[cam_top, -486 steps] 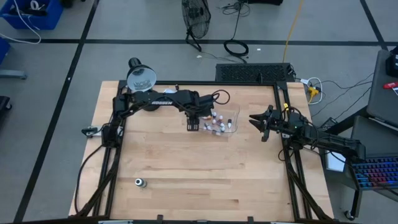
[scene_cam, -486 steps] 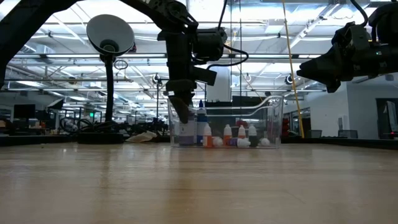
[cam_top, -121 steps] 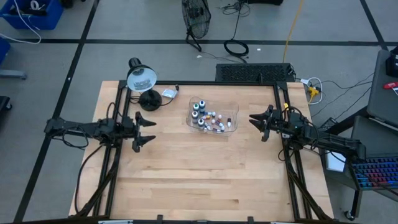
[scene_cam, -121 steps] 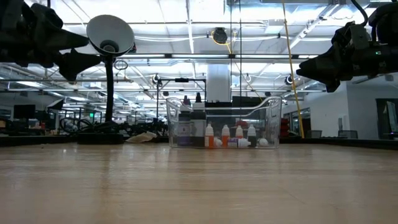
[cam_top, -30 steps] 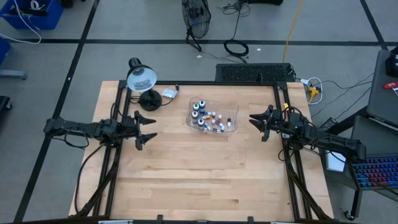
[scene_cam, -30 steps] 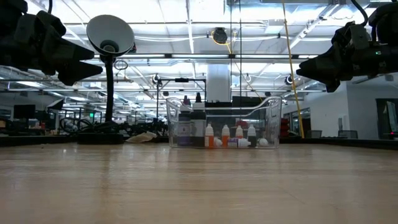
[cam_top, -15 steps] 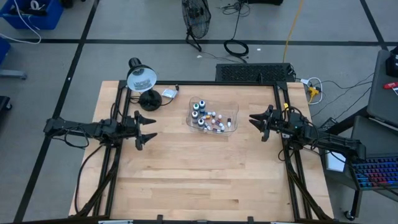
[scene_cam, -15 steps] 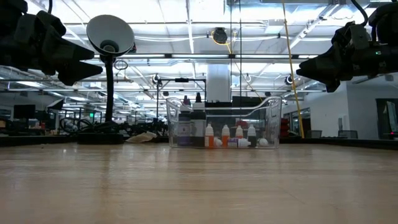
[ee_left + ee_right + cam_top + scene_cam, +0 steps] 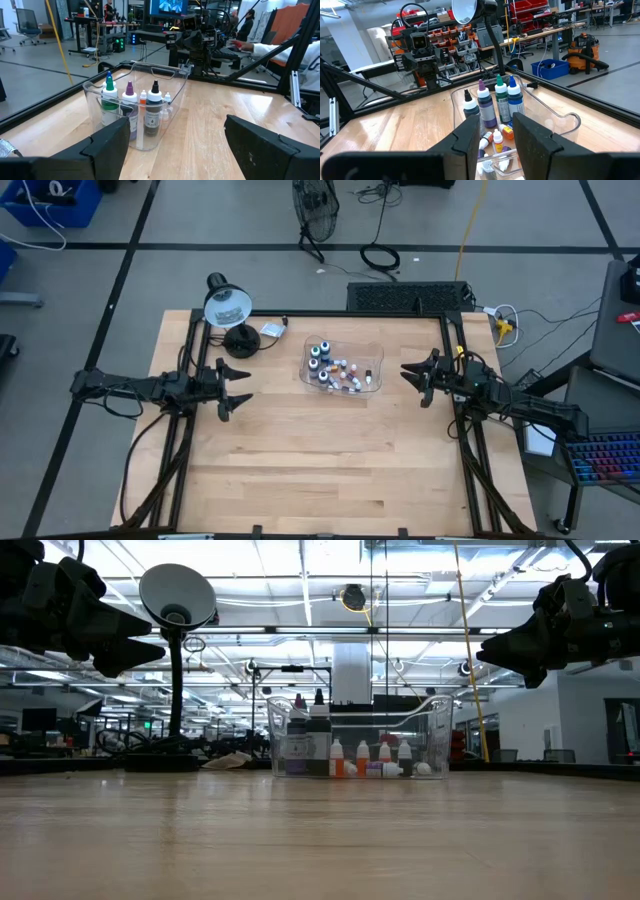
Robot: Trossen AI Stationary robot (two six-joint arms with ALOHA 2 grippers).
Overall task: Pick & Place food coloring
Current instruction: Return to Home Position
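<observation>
Now versus earlier: about sixteen seconds ago the left arm reached across to the tray and one small bottle lay alone near the front left of the bench; that bottle is gone from there and the arm is drawn back to the left edge. Over the last second nothing has shifted.
Left end effector (image 9: 236, 390): held above the left edge of the bench (image 9: 320, 460), pointing toward the tray, well apart from it. Fingers spread wide. Holds nothing, touches nothing.
Right end effector (image 9: 412, 387): held above the right edge of the bench, facing the tray from the other side. Fingers parted, with a narrower gap in its own wrist view. Holds nothing, touches nothing.
Food coloring bottles (image 9: 335, 372): all in the tray. Four larger ones stand upright together at the end toward the left arm, with black (image 9: 470, 112), purple (image 9: 485, 107), green (image 9: 501, 100) and blue (image 9: 515, 102) tops. The small whitish ones (image 9: 497, 141) cluster beside them, some upright, some lying.
Tray (image 9: 372, 356): clear plastic, on the rear middle of the bench, between the two arms.
Lamp (image 9: 226, 307): at the rear left corner, shade tilted toward the bench.
</observation>
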